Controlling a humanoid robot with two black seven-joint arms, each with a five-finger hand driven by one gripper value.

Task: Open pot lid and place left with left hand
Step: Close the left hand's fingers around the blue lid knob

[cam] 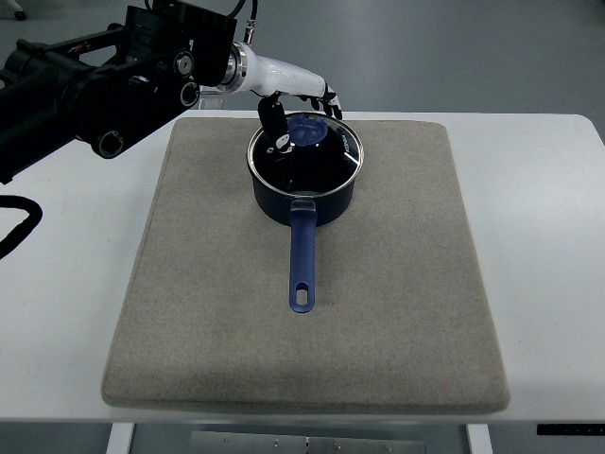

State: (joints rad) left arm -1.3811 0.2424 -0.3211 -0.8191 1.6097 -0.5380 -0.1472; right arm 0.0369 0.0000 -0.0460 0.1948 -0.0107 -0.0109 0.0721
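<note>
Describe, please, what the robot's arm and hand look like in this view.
Only the left arm shows: a bulky matte black body with round joint housings, silver bolts and thin cables, some reddish, near the top edge. A silver ring joins it to a glossy white wrist shell. The left hand has black fingers. A loose black cable loops at the left edge.

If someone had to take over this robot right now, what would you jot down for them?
Left hand: over the pot lid, fingers still open at the knob; a firm grip cannot be confirmed.
Right hand: not in view.
Pot: on the grey mat, blue handle pointing toward the robot.
Done: the hand has reached the lid.
Left: lift the lid, which still sits on the pot, and set it down on the mat to the pot's left.
</note>
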